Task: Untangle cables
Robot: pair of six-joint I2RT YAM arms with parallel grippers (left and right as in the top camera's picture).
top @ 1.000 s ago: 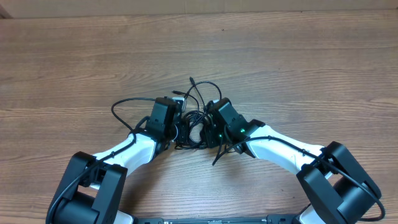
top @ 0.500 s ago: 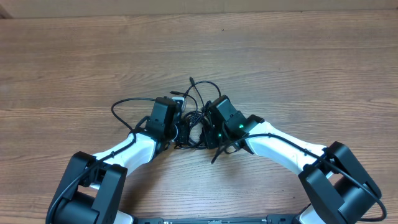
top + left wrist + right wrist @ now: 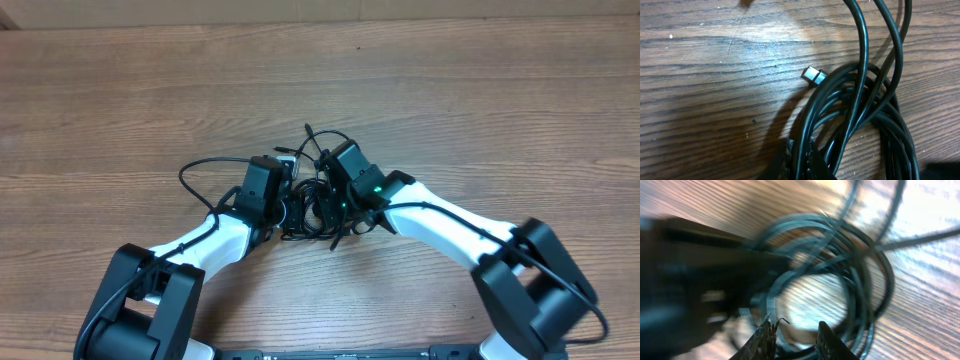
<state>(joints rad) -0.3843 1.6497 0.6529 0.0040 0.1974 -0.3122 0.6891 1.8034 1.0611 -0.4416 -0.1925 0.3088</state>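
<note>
The cables [image 3: 318,186] are thin black cords bunched in a coil at the table's middle. A plug end [image 3: 307,129] points away from me. My left gripper [image 3: 291,208] sits at the coil's left side. In the left wrist view it [image 3: 801,162] is shut on a strand of the cables [image 3: 865,115], near a silvery plug tip [image 3: 814,75]. My right gripper [image 3: 334,206] is over the coil's right side. In the blurred right wrist view it [image 3: 796,339] is open over the cables [image 3: 840,245], with a strand crossing low between its fingers.
The wooden table [image 3: 480,110] stretches bare to the back edge [image 3: 320,22]. Both arm bases [image 3: 140,310] [image 3: 540,290] stand at the near edge. The left gripper's dark body [image 3: 690,275] fills the left of the right wrist view.
My right arm has swung left, bringing its gripper further onto the coil. The left arm and its grip have not moved.
</note>
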